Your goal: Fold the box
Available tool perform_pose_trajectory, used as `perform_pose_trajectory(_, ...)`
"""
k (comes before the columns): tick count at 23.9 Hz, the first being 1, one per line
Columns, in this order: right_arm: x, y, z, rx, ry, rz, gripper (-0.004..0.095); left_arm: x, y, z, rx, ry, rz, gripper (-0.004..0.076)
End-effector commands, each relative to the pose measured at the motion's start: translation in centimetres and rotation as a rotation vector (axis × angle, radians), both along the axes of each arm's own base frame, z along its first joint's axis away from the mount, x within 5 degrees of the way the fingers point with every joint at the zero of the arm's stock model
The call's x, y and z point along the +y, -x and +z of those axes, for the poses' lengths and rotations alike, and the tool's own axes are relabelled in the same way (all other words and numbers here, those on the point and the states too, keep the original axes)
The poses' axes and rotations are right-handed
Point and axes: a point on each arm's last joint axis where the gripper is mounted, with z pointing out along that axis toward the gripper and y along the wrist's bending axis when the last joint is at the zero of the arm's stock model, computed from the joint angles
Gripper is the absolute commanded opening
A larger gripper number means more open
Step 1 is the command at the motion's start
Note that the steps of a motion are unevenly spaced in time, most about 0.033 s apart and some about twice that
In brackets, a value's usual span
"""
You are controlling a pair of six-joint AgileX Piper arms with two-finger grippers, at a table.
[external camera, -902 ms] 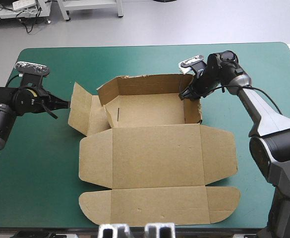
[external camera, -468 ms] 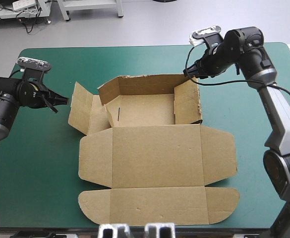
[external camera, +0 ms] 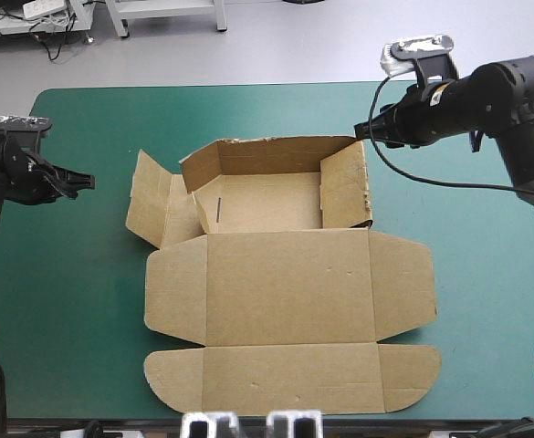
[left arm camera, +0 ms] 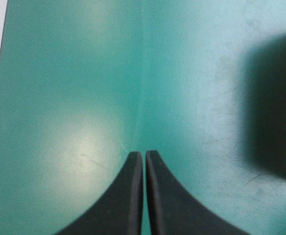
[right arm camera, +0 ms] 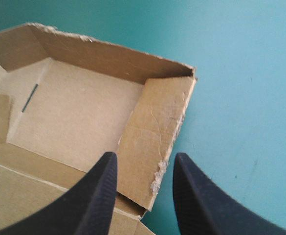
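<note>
Looking down, I see the brown box (external camera: pixel 280 205) in the middle of the worktop (external camera: pixel 75 301), half formed. Its far part is a tray: the back wall (external camera: pixel 276 155) and right wall (right arm camera: pixel 155 127) stand upright and meet at a corner, while the left-side flaps (external camera: pixel 157 205) splay outward. The lid (external camera: pixel 289 287) lies flat toward the near edge, its rounded tabs spread. My right pincer (right arm camera: pixel 145 156) hangs above the right wall with its fingers apart, gripping nothing. My left pincer (left arm camera: pixel 143 152) is pressed closed over the bare teal-green cover, well left of the box.
</note>
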Motion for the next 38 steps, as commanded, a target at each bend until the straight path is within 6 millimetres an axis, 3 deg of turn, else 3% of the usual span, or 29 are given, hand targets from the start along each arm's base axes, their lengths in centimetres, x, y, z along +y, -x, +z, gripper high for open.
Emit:
perform_pose_trajectory(1, 0.0, -0.6, -1.8, 0.066, 0.031, -0.004, 0.0359, -0.1, 0.3, 2.1, -0.098, -0.005, 0.007, 0.0008)
perform_pose_trajectory(7, 1.5, -6.2, -9.5, 0.258, 0.097, -0.002, 0.0359, -0.2, 0.5, 1.9, -0.067, 0.008, 0.010, 0.0007)
perform_pose_trajectory(13, 2.4, -9.5, -15.2, 0.380, 0.123, -0.002, 0.0358, -0.1, 0.5, 1.9, -0.068, -0.003, -0.004, 0.0006)
perform_pose_trajectory(15, 3.1, -10.1, -16.6, 0.399, 0.101, 0.051, 0.0278, -0.1, 0.4, 2.0, -0.084, -0.010, -0.006, 0.0006)
perform_pose_trajectory(17, 3.7, -10.2, -16.9, 0.407, 0.050, 0.087, 0.0037, -0.1, 0.1, 2.1, -0.117, -0.015, -0.010, 0.0006)
perform_pose_trajectory(19, 3.7, -10.2, -16.5, 0.404, 0.035, 0.090, -0.0015, 0.2, -0.3, 2.3, -0.164, 0.003, 0.010, 0.0006)
perform_pose_trajectory(23, 2.4, -9.6, -12.8, 0.342, 0.013, 0.078, -0.0023, 1.7, -0.9, 2.4, -0.259, 0.123, 0.093, 0.0006)
perform_pose_trajectory(27, -0.7, -8.0, -6.0, 0.178, -0.131, 0.054, -0.0024, 4.9, -1.2, 1.9, -0.333, 0.324, 0.167, 0.0006)
perform_pose_trajectory(28, -1.8, -7.0, -3.4, 0.102, -0.199, 0.066, -0.0024, 6.0, -1.3, 1.6, -0.357, 0.414, 0.158, 0.0006)
perform_pose_trajectory(30, -3.1, -5.5, -0.4, 0.014, -0.265, 0.069, -0.0024, 7.1, -1.3, 1.4, -0.385, 0.522, 0.136, 0.0006)
perform_pose_trajectory(34, -4.7, -2.3, 4.4, -0.146, -0.370, 0.115, -0.0024, 8.4, -1.8, 1.4, -0.482, 0.730, 0.061, 0.0006)
perform_pose_trajectory(38, -5.9, 0.9, 8.2, -0.285, -0.507, 0.188, -0.0023, 8.1, -2.7, 1.3, -0.547, 0.912, -0.042, 0.0006)
